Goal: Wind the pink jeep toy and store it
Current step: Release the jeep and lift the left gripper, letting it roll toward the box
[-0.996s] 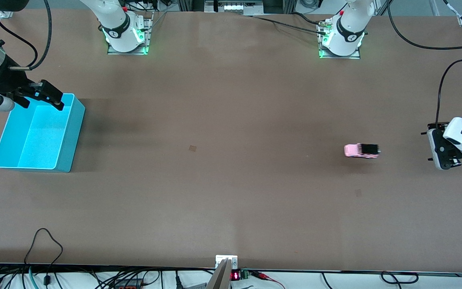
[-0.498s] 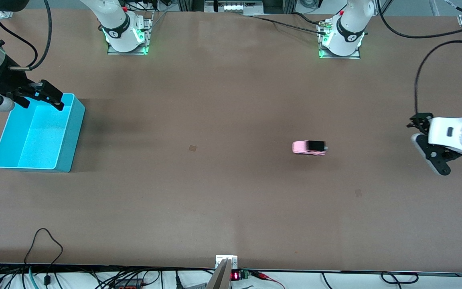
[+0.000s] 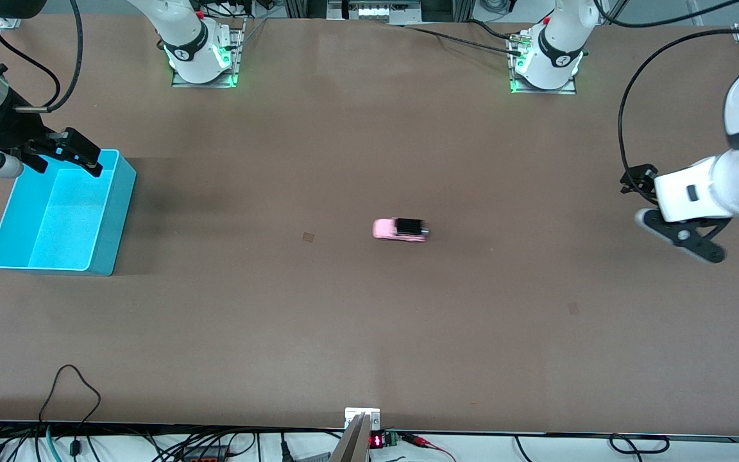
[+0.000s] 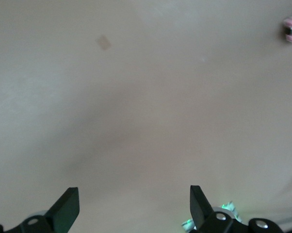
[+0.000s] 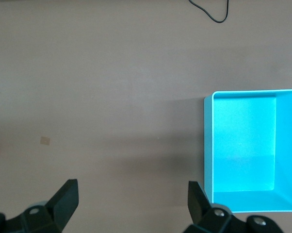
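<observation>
Brown tabletop [image 3: 369, 333] lies broad and bare around the pink jeep toy [image 3: 400, 230], which sits near the middle, well apart from the cyan bin [image 3: 113, 218] at the right arm's end. Over that bin's corner hangs the right claw [image 3: 77, 153], fingers spread wide and empty. The left claw [image 3: 680, 237] hangs over the left arm's end, also wide open, holding nothing.

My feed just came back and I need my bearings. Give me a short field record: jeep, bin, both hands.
jeep: pink jeep toy alone on the brown table, near the middle, held by nothing
bin: cyan bin at the right arm's end of the table, nothing in it
left hand: left hand open, over the left arm's end of the table, apart from the jeep
right hand: right hand open, over the bin's rim nearest the robots' bases
stored: not yet
</observation>
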